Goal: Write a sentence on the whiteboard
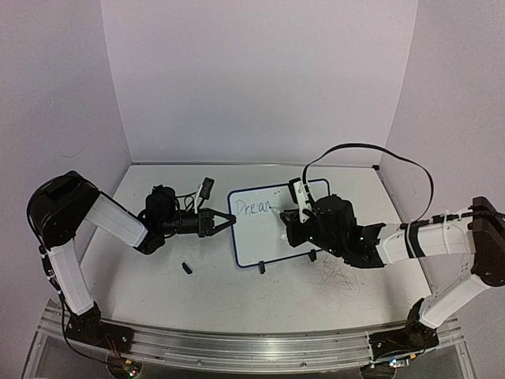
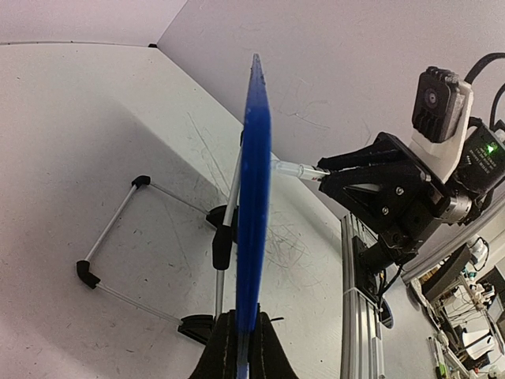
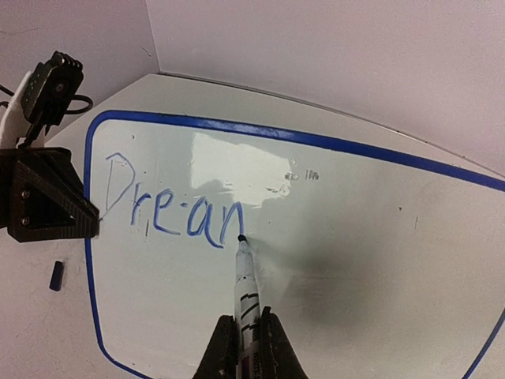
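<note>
Whiteboard (image 1: 272,237): stands propped on the table (image 1: 158,292), its left rim clamped by the left gripper (image 1: 230,222).
Blue marker (image 3: 245,276): pinched tight in the right gripper (image 3: 249,341), tip touching the board at the end of the sentence (image 3: 173,209), which reads "Drean".
Handling: complete the m with light, even pressure, and brace the rim firmly.

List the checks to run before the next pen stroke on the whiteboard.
1. Left end effector shut on the whiteboard edge: ok.
2. Right end effector shut on the marker: ok.
3. Marker tip at the last letter's end: ok.
4. Sentence complete: not ok, it reads only "Drean".
5. Bare board right of the writing: ok.
6. How hard the tip presses: cannot tell.
</note>
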Motion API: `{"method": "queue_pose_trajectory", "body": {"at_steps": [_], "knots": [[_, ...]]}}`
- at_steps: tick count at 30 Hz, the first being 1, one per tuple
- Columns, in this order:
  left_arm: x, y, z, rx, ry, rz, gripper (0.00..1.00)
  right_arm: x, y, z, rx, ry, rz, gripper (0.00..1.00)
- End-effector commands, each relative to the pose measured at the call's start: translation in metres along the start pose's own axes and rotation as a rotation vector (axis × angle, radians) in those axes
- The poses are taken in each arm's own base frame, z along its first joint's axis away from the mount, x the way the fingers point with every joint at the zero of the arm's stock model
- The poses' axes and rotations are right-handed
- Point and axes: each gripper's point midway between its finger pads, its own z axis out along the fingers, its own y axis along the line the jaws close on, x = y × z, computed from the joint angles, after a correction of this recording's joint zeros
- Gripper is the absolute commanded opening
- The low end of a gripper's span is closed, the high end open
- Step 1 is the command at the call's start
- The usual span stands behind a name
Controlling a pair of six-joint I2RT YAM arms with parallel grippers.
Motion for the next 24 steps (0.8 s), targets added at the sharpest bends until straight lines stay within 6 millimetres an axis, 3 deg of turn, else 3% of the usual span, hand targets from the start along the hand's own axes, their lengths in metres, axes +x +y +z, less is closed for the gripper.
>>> {"method": "queue_pose_trajectory", "body": {"at_steps": [1,6,14,24], "knots": [[-0.018,-0.024,-0.003,0.067,-0.041,0.064,0.0,0.004,-0.005,-0.001,0.01,0.018,0.007,0.0],[-0.018,-0.024,-0.004,0.064,-0.04,0.062,0.0,0.003,-0.006,0.0,0.017,0.015,0.007,0.0],[-0.018,-0.024,-0.004,0.066,-0.041,0.064,0.0,-0.025,-0.006,0.002,0.035,-0.053,0.016,0.0],[-0.017,-0.025,-0.005,0.065,-0.041,0.065,0.0,-0.038,-0.012,0.006,0.063,-0.084,0.021,0.0]]}}
